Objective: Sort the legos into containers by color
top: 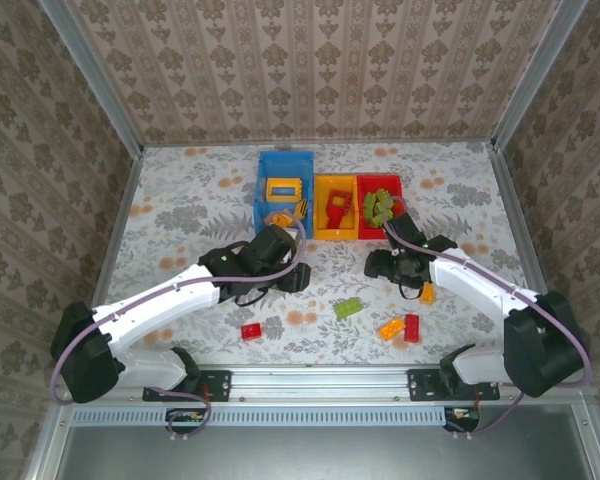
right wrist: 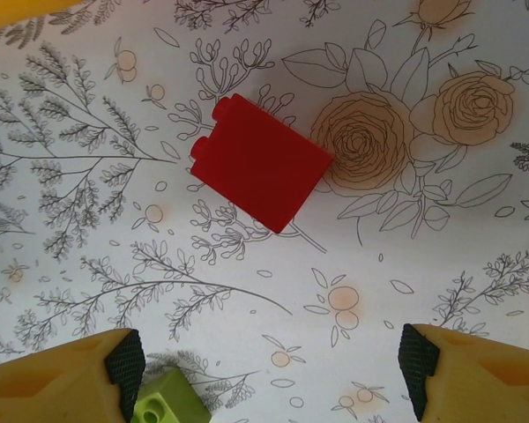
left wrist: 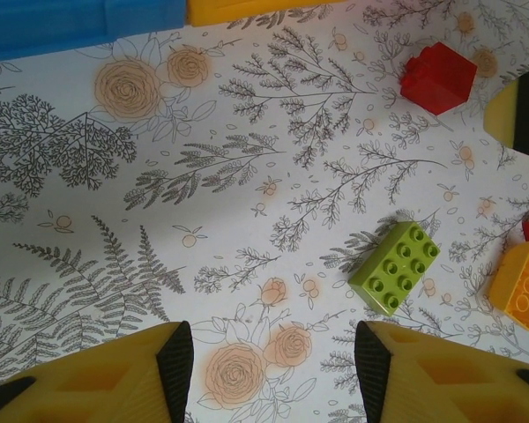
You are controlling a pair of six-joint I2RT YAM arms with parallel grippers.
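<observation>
Three containers stand side by side at the back: a blue bin (top: 285, 165) with yellow legos, an orange-yellow bin (top: 322, 210) with red pieces, and a red bin (top: 395, 215) with green pieces. Loose legos lie on the flowered table: a green brick (top: 348, 308) (left wrist: 395, 267), a red brick (top: 251, 331), an orange brick (top: 391, 327) (left wrist: 522, 284), another red one (top: 412, 327) and an orange one (top: 427, 292). My left gripper (top: 298, 278) (left wrist: 274, 374) is open over bare table, with the green brick just right of it. My right gripper (top: 377, 264) (right wrist: 271, 366) is open, short of a red brick (right wrist: 257, 163) (left wrist: 437, 77).
In the right wrist view a corner of a green brick (right wrist: 169, 404) sits by the left finger. A finger of the other gripper (left wrist: 520, 110) shows at the left wrist view's right edge. Metal rails and patterned walls bound the table (top: 180, 220).
</observation>
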